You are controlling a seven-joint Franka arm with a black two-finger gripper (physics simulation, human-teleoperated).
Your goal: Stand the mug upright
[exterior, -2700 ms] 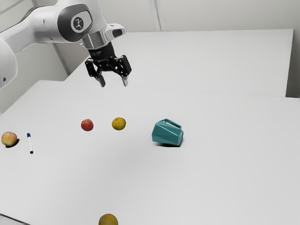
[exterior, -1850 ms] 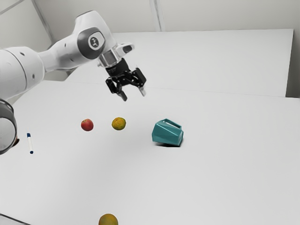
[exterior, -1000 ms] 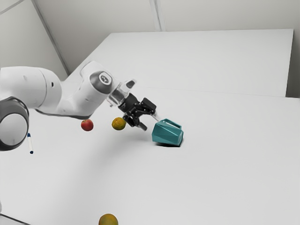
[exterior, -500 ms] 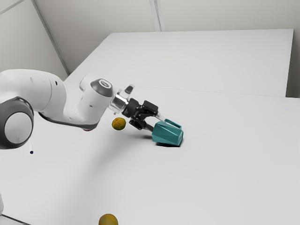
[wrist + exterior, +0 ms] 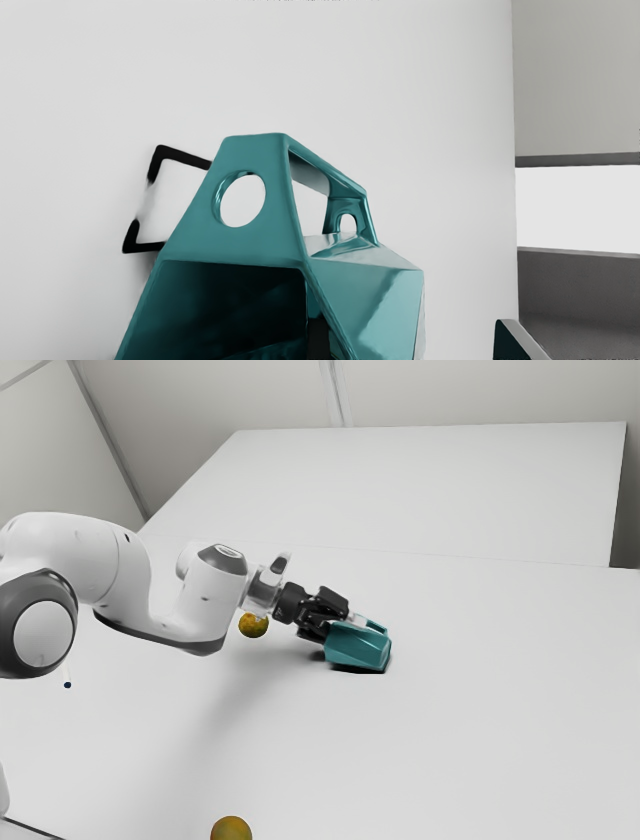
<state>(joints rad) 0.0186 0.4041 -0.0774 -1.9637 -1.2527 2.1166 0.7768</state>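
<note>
The teal faceted mug (image 5: pixel 358 649) lies on its side in the exterior view, its handle uppermost and its mouth facing my hand. My black gripper (image 5: pixel 342 632) has come in low from that view's left and overlaps the mug's mouth end. In the wrist view, the mug (image 5: pixel 265 240) shows its dark opening and pierced handle. The gripper (image 5: pixel 410 342) is open there: a fingertip (image 5: pixel 509 345) stands outside the mug's wall with a gap, while a dark part of the other appears at the mouth's edge, mostly hidden by the mug.
In the exterior view, an orange fruit (image 5: pixel 253 625) sits behind the hand, and another (image 5: pixel 231 829) lies at the bottom edge. A marker (image 5: pixel 67 683) is partly covered by the arm. The white table (image 5: pixel 480 710) extends around the mug.
From high at the exterior view's upper left, my hand has come down, tilted over and advanced toward its right, reaching the mug's mouth. The mug has kept its pose.
</note>
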